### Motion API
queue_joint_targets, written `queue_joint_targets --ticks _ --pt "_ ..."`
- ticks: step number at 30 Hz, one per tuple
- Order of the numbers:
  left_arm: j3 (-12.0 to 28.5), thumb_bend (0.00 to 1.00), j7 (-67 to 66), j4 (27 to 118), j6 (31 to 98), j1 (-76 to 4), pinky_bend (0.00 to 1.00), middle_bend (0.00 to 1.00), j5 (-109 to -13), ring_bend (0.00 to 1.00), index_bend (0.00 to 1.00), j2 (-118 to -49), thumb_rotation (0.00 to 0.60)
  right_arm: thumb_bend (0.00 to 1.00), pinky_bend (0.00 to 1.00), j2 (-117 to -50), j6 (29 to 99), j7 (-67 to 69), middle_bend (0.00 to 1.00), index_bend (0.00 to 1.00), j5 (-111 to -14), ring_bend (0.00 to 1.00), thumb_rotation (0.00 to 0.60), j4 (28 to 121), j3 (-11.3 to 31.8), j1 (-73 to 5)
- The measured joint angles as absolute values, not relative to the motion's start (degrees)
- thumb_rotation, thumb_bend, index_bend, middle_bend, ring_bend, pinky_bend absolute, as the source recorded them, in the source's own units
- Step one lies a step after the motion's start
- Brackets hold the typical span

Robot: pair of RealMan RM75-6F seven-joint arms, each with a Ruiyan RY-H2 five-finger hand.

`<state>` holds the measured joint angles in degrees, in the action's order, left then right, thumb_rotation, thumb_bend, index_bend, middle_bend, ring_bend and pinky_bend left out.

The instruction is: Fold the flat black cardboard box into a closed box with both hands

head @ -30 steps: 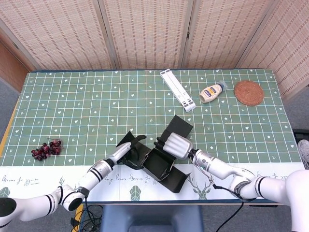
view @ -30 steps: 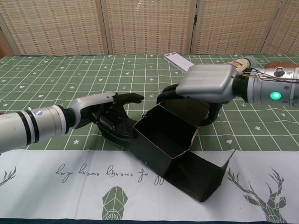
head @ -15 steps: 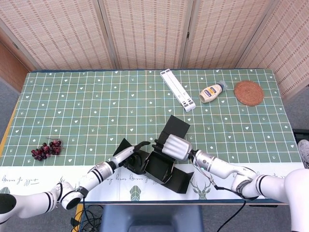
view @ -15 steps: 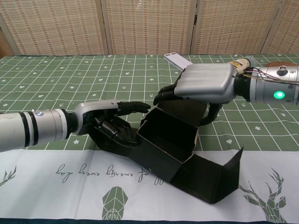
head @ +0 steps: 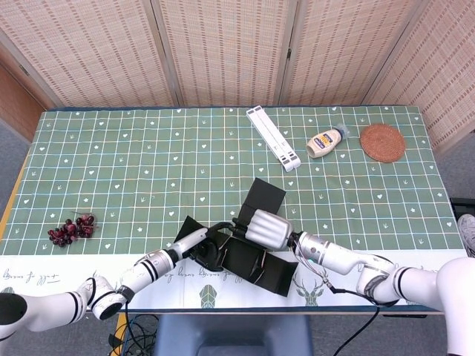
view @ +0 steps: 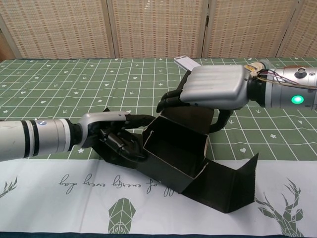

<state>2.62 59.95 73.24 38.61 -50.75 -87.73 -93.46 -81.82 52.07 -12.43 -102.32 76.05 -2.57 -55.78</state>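
Observation:
The black cardboard box stands half-formed near the table's front edge, its top open in the chest view. One flap sticks out behind it and another lies out at the front right. My left hand holds the box's left wall, with one finger along the top edge and the others curled against the side flap. My right hand, silver-backed, reaches over the back wall, its fingers above the opening and its thumb down behind the wall. Both hands also show in the head view: left hand, right hand.
A bunch of dark grapes lies at the left. Across the back of the table are a white folding stand, a squeeze bottle and a round woven coaster. The table's front edge runs just below the box.
My left hand has closed in against the box's left wall. My right hand and the box have shifted slightly left. The front right flap has lifted higher.

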Motion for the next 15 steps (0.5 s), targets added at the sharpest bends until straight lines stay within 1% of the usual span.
queue_joint_targets --ticks 9,15 --pt "1.24 0.09 65.59 73.52 39.05 -51.66 0.76 0.06 -89.09 0.51 0.09 -93.07 0.600 0.33 1.00 -82.43 52.79 -11.13 0.40 0.40 -103.13 0.83 0.600 74.41 -2.48 -56.23" --pt "0.50 0.09 67.55 73.13 39.26 -52.43 0.76 0.10 -89.57 0.51 0.13 -93.32 0.600 0.33 1.00 -83.14 52.54 -11.16 0.40 0.40 -103.49 0.83 0.600 73.30 -2.19 -56.99"
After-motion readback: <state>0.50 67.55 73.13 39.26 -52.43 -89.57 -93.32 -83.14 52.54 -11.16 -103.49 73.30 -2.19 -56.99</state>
